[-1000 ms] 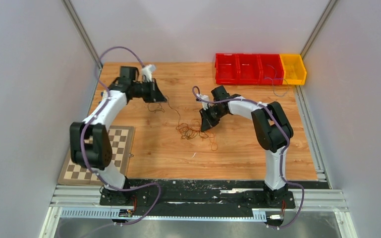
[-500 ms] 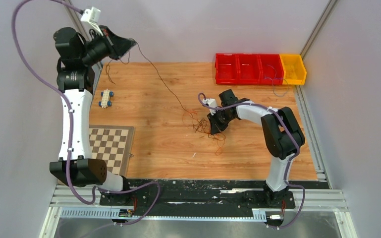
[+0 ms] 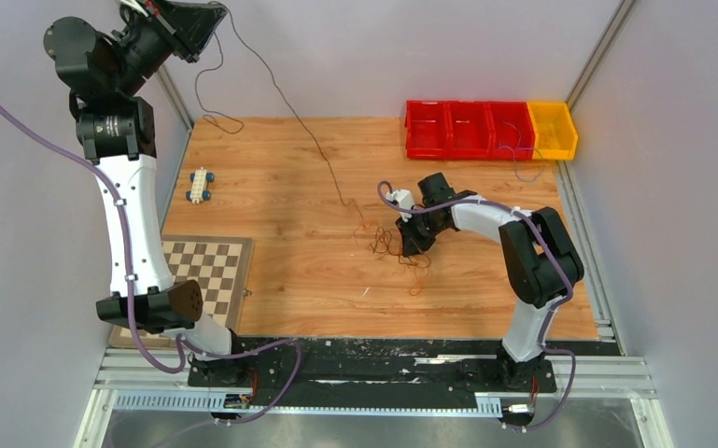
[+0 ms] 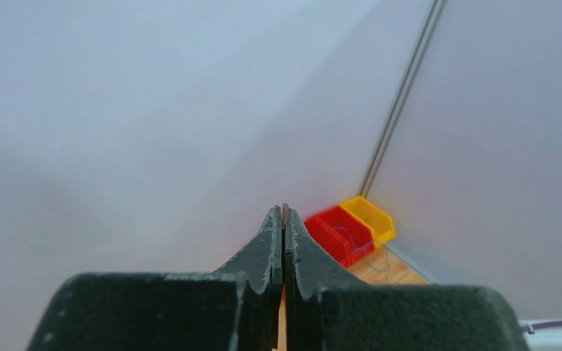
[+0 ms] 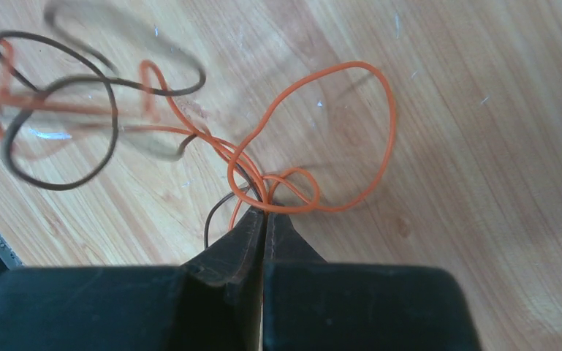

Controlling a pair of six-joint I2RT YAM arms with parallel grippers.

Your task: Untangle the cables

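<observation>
The cables are thin orange and dark wires; their tangle [image 3: 383, 241] lies mid-table. My right gripper [image 3: 409, 245] is low on the wood, shut on the knot where the orange loops [image 5: 384, 124] cross; a dark loop [image 5: 109, 110] lies farther left. My left gripper [image 3: 213, 14] is raised high at the back left, shut on a dark cable [image 3: 289, 103] that runs down in a slanted line to the tangle. A slack end hangs from it to the table's back left [image 3: 217, 121]. In the left wrist view the gripper [image 4: 283, 212] is closed, with a sliver of wire at the tips.
Red bins [image 3: 467, 129] and a yellow bin [image 3: 553, 129] stand at the back right, with a thin wire [image 3: 523, 168] beside them. A small toy block [image 3: 202, 184] and a chessboard [image 3: 207, 275] lie on the left. Walls close in on both sides.
My left arm has swung from well above the table up high at the back left, drawing the dark cable out of the tangle. The right gripper stayed shut and shifted slightly right with the tangle.
</observation>
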